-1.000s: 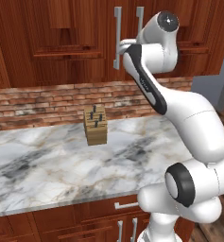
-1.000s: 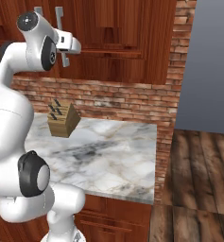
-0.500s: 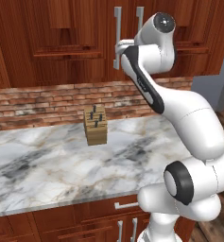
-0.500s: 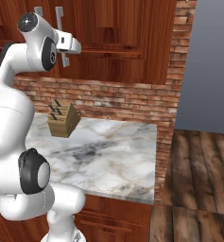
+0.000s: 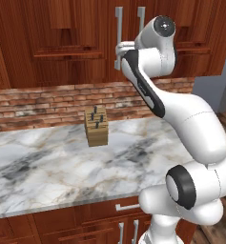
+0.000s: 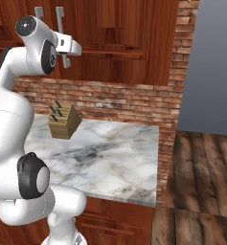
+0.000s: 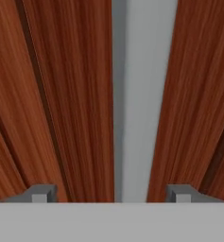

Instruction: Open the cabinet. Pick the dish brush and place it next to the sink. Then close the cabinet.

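Facing the cabinet high above the worktop, I have my hand spread wide, fingers astride one vertical silver handle, not yet clamped on it.

Brick wall, marble counter, wooden floor.

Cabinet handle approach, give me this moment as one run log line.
gripper: open, straddling handle | cabinet: closed | knife block: on counter
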Robot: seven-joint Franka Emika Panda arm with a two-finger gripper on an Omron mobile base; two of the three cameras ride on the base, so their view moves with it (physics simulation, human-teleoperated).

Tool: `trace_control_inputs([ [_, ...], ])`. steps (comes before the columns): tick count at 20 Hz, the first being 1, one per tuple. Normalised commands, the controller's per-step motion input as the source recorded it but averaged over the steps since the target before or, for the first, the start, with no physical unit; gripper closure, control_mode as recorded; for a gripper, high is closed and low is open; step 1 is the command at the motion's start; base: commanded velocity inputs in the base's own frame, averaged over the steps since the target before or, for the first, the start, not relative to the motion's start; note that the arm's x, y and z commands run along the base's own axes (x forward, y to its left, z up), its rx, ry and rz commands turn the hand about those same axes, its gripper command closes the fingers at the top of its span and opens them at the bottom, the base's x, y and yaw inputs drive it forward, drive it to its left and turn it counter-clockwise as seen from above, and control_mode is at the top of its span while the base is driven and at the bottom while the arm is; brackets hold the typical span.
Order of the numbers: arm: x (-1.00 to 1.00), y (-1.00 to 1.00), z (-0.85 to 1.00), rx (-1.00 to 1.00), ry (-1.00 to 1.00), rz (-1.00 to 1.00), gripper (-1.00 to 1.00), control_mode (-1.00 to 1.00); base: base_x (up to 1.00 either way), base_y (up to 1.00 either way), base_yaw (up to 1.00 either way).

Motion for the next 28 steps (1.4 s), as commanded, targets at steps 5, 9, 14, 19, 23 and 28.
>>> trace_control_inputs([
  [5, 0.0, 0.0, 0.0, 0.0, 0.0, 0.0, 1.0, -1.0, 0.0, 0.0, 0.0],
  [9, 0.0, 0.0, 0.0, 0.0, 0.0, 0.0, 1.0, -1.0, 0.0, 0.0, 0.0],
  [14, 0.0, 0.0, 0.0, 0.0, 0.0, 0.0, 1.0, -1.0, 0.0, 0.0, 0.0],
  [19, -0.01, -0.15, 0.0, 0.0, 0.0, 0.0, 1.0, -1.0, 0.0, 0.0, 0.0],
  [23, -0.25, -0.41, 0.0, 0.0, 0.0, -0.02, 1.0, -1.0, 0.0, 0.0, 0.0],
  [28, -0.49, -0.57, 0.0, 0.0, 0.0, -0.05, 1.0, -1.0, 0.0, 0.0, 0.0],
])
